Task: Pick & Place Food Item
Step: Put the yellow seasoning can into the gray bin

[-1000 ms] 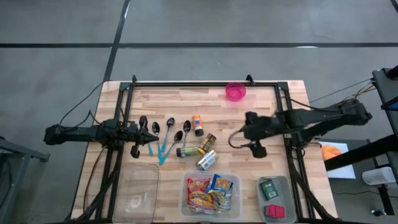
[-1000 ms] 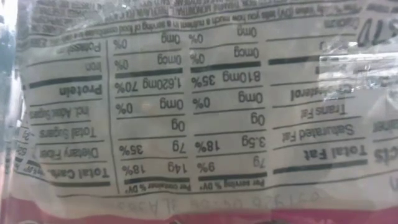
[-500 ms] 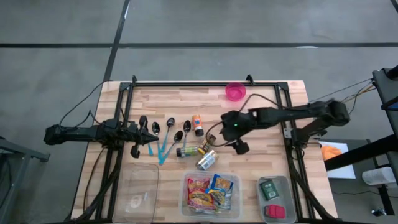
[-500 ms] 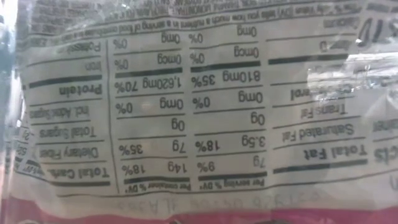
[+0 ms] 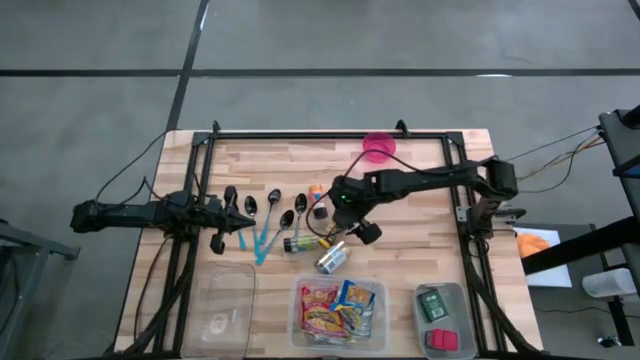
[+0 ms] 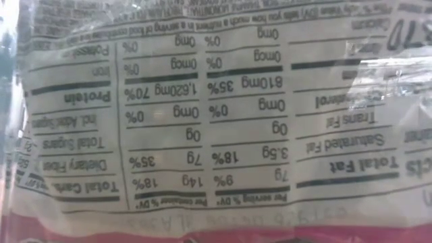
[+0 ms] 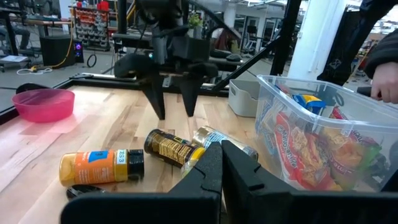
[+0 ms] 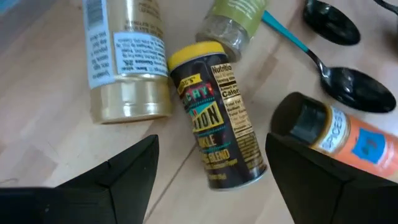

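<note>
Overhead, the right gripper (image 5: 333,214) hangs above the spice jars near the middle of the pale, plank-grained wooden tabletop (image 5: 420,270), fingers (image 7: 154,93) spread wide with nothing between them. Below them lies a dark cylindrical jar (image 8: 216,121) on its side, glossy black label, yellow cap. Just beside it: an orange jar (image 8: 345,137) with a black cap, a clear jar of pale granules (image 8: 124,59) with a white label, a small green-labelled jar (image 8: 233,25), all lying flat. Two black spoons (image 8: 354,87) with rounded glossy bowls lie near the orange jar, one on a thin teal handle.

Left gripper (image 7: 219,163) low over the tabletop at the left side, fingers pressed together, empty.

Clear plastic bin (image 5: 297,305) at the near edge holds crinkly foil food packets in red and yellow. Round pink bowl (image 5: 379,146) at the far edge. Small grey tray (image 5: 422,318) at the near right holds a green and a red item, probably packets.

Low view is filled by a wrinkled printed nutrition label (image 6: 202,121).
</note>
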You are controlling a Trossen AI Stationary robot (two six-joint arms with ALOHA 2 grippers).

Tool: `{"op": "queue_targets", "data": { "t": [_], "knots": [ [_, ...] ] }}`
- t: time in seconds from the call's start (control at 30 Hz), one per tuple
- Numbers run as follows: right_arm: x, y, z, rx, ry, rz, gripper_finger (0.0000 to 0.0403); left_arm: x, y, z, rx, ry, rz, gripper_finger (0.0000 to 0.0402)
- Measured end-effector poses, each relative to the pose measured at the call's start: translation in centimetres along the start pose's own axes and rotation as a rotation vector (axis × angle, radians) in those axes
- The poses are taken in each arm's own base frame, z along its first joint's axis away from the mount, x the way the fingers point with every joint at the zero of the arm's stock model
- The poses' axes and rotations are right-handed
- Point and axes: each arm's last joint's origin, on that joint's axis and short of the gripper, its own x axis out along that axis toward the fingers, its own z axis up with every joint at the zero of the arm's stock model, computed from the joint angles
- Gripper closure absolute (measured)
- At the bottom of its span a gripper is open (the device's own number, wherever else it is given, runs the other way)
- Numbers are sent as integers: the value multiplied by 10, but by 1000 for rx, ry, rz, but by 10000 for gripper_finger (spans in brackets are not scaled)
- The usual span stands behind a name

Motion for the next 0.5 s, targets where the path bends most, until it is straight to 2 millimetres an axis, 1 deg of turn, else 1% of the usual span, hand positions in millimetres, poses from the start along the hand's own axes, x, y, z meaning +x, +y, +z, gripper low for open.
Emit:
{"op": "queue_targets", "data": {
  "t": [0.17, 0.4, 0.5],
  "knots": [
    [7, -6, -2, -87, 14, 6, 110, 0, 0, 0, 0, 0, 0, 401],
    [17, -15, -12, -106, 14, -9, 110, 0, 0, 0, 0, 0, 0, 401],
    [22, -17, -18, -89, 29, 0, 110, 0, 0, 0, 0, 0, 0, 401]
  ]
}}
